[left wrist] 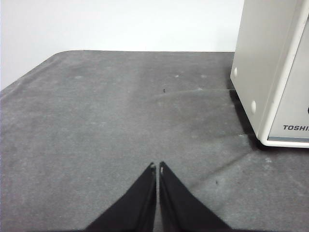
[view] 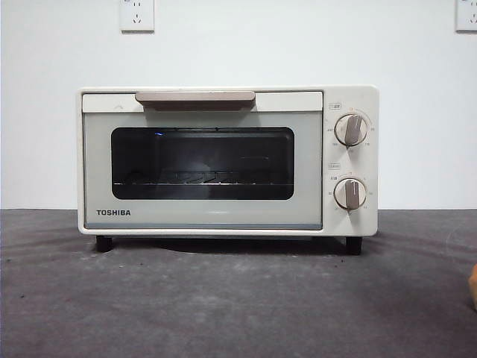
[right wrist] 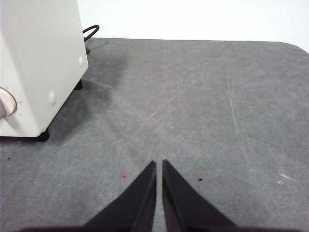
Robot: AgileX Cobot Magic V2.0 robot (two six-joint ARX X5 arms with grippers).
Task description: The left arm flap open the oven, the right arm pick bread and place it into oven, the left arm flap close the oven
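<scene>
The cream-white TOSHIBA oven (view: 223, 160) stands in the middle of the grey table with its door shut and its beige bar handle (view: 195, 98) at the top. A wire rack shows behind the dark window. Only a golden-orange sliver of the bread (view: 473, 287) shows at the right edge of the front view. My left gripper (left wrist: 157, 166) is shut and empty, above the table beside the oven's left side (left wrist: 270, 72). My right gripper (right wrist: 159, 163) is shut and empty, above the table beside the oven's right side (right wrist: 38, 63). Neither arm shows in the front view.
Two round knobs (view: 351, 129) sit on the oven's right panel. A black cord (right wrist: 91, 32) runs behind the oven. Wall sockets (view: 137, 13) hang on the white wall. The dark grey table (view: 238, 306) ends at the wall.
</scene>
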